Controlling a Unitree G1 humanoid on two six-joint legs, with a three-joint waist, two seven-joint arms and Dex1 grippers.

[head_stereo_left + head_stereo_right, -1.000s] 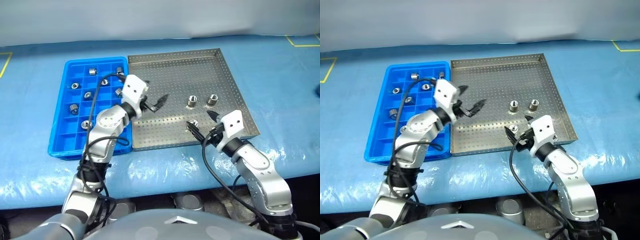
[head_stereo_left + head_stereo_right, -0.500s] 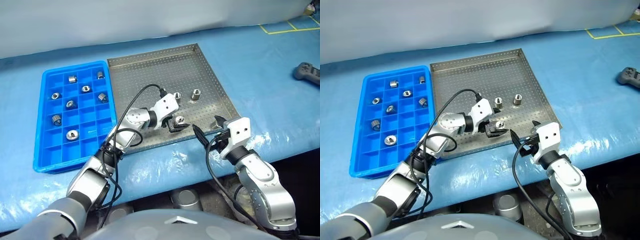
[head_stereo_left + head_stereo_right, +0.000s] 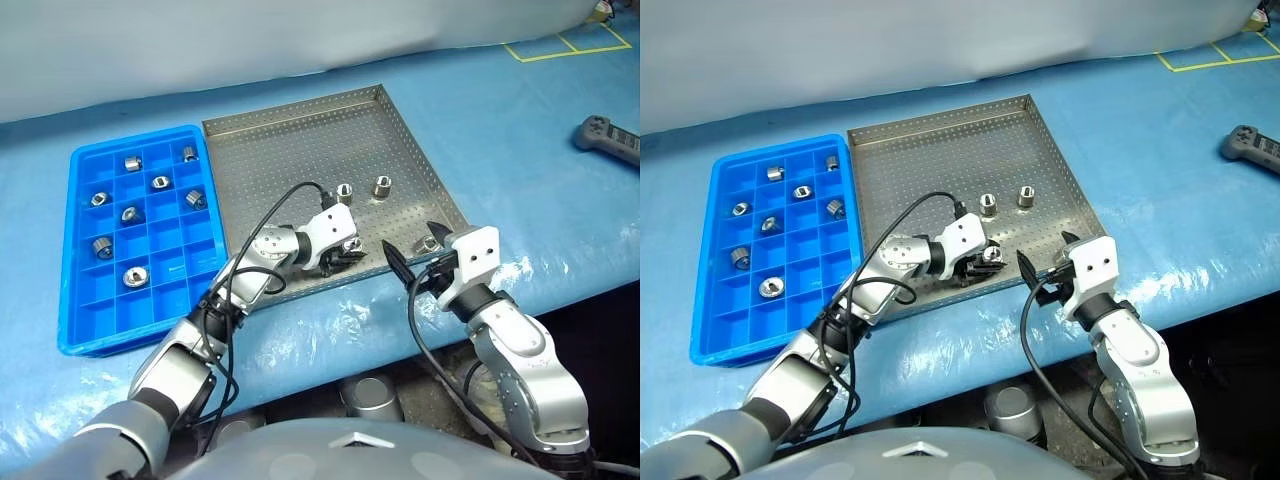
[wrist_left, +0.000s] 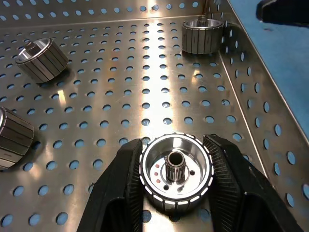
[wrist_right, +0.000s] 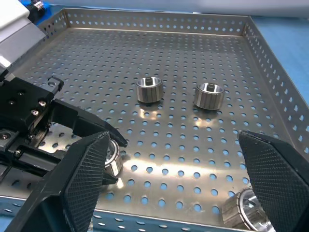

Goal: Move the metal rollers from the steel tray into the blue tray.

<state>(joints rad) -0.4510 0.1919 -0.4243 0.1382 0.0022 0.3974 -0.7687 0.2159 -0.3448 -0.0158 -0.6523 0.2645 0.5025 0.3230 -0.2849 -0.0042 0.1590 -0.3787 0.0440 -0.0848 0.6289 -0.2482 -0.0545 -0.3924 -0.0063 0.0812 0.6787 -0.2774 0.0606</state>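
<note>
the blue tray [image 3: 710, 330] lies on the desk [image 3: 1160, 170] just left of the steel tray [image 3: 940, 160]. eight rollers [image 3: 770, 287] sit in its compartments. two rollers [image 3: 988, 205] stand mid steel tray, another [image 5: 239, 210] near its front right corner. a controller [image 3: 1252, 148] lies far right.

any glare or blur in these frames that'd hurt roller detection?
Left wrist view: bright glare streak on the steel tray floor above the gripped roller, whose rim stays crisp. Right wrist view: reflections under the two upright rollers; the right gripper's near fingers look soft. Left eye view: even light, sheen on the table cover.
</note>
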